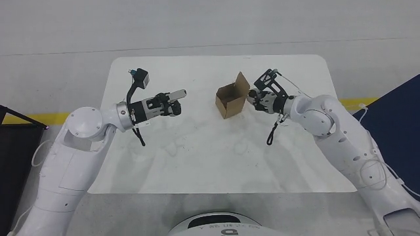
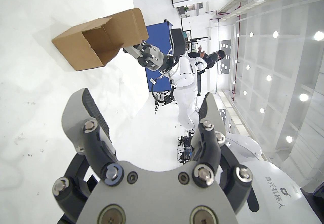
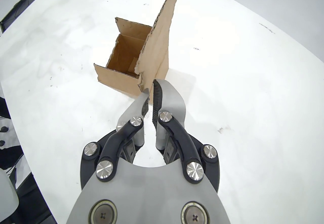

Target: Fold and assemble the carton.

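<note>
Carton: Your carton (image 1: pixel 229 101) stands on its base near the middle of the white table (image 1: pixel 197 164). The body is squared up and the mouth faces upward. You can see down to the floor of the box, so I judge the walls and bottom done and the top not yet closed.

Flap: One tall lid flap (image 3: pixel 163 32) rises upright from the wall on the right arm's side. Its cut edge is ragged corrugated board.

Right gripper: Your right gripper (image 3: pixel 151 94) has its fingers slightly apart at the lower edge of that flap, close to the carton's corner. A pinch that low, near the fold line, would probably let you steer the bend and steady the box with the same grip.

Left gripper: Your left gripper (image 2: pixel 146 94) is spread wide and holds nothing. It hovers on the opposite side of the carton, pointed at it and apart from it. From there it looks ready to brace the far wall or press the lid down.

Step in hand: By my reading, folding the lid flap over the open mouth.

Risk: The carton looks light and has no gripper holding it. Swinging the flap could slide or tip the carton unless you bring the left gripper in as a stop.
</note>
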